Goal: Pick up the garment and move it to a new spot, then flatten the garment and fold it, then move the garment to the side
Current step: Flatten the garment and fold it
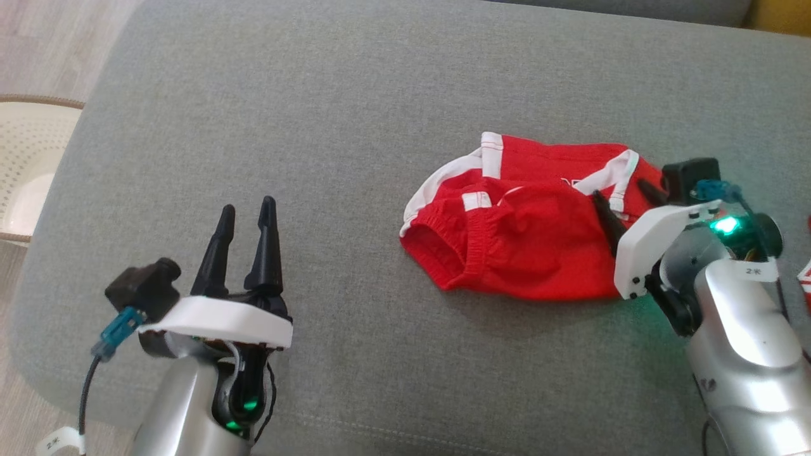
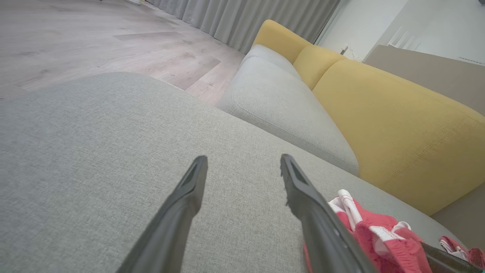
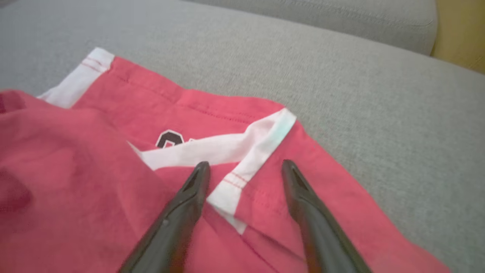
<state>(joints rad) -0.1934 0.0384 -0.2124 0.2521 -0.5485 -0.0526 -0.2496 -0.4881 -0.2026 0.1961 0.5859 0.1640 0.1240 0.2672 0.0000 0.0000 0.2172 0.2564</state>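
Observation:
The garment [image 1: 526, 221] is a small red piece of clothing with white trim, lying crumpled on the grey cushion [image 1: 355, 126]. My right gripper [image 1: 624, 193] hovers open over its right end. In the right wrist view its two dark fingers [image 3: 182, 212] straddle a white trim strip on the garment [image 3: 125, 113], with nothing pinched between them. My left gripper [image 1: 247, 212] stands open over bare cushion well to the left of the garment. In the left wrist view the garment [image 2: 379, 231] peeks past the left gripper [image 2: 244, 161] at the lower right.
A pale perforated basket [image 1: 25, 164] stands on the floor off the cushion's left edge. Yellow backrest cushions [image 2: 398, 121] and a second grey seat [image 2: 280, 102] lie beyond. Another bit of red-and-white fabric [image 1: 804, 275] shows at the right edge.

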